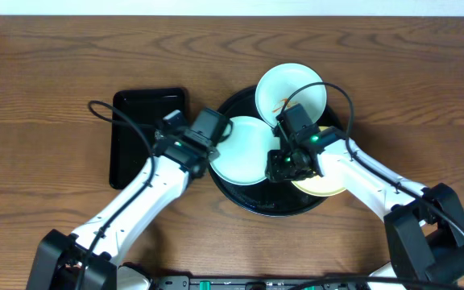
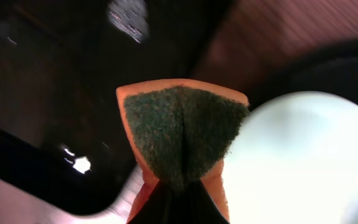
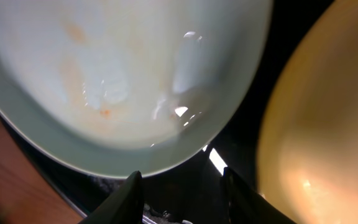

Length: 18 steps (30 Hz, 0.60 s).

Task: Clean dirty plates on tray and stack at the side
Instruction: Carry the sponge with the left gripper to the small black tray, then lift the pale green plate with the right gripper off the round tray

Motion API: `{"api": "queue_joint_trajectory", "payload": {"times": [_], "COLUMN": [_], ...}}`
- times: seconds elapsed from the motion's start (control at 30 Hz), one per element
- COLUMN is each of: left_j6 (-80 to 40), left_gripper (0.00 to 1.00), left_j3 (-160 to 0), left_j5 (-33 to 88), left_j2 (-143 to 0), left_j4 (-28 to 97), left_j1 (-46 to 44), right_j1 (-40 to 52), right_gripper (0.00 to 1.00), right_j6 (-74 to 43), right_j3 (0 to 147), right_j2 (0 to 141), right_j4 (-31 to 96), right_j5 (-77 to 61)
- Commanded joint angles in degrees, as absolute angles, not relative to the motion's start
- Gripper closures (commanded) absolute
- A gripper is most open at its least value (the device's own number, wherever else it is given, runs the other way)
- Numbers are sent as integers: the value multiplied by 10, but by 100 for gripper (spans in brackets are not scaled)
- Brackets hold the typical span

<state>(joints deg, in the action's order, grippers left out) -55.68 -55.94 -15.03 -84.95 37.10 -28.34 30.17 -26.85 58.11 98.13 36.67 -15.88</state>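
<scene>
Left tool point(image 2: 174, 208) clenches a sponge point(image 2: 182, 130); right tool point(image 3: 184, 196) hangs released over the tray point(image 1: 248, 197).
The orange sponge, green scrubbing face showing, sits just beside a mint plate point(image 2: 297, 162). The right tool's fingers stand apart with nothing between them, near a smeared mint plate point(image 3: 117, 74) and a yellow plate point(image 3: 316, 143). All three plates lie on the round black tray.

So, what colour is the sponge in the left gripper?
The sponge is orange, its face dark green; see left wrist view.
</scene>
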Motion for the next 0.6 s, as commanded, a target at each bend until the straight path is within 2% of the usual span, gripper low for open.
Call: {"api": "queue_joint_trajectory", "payload": {"times": [0.0,0.33,0.43,0.57], "left_j6": [-443,-201,-169,-161], "left_gripper": [93,93,92,92], "left_j3": [-558,-557,-557,-557], "left_j5": [-164,-164,-164,-163], "left_j2": [-842,-845,-850,-861], "left_j4": [371,349,346,346], "left_j1": [-251,-162,-145,-130], "right_j1": [320,348,350,349], "right_gripper": [60,58,58,64], "right_j6": [-314,-406,-425,-428], "right_j3": [583,583,583,583], "right_j2": [983,1041,1066,1077], "right_j4": [367,312,309,297], "right_j5": [-148,-133,-133,-133]}}
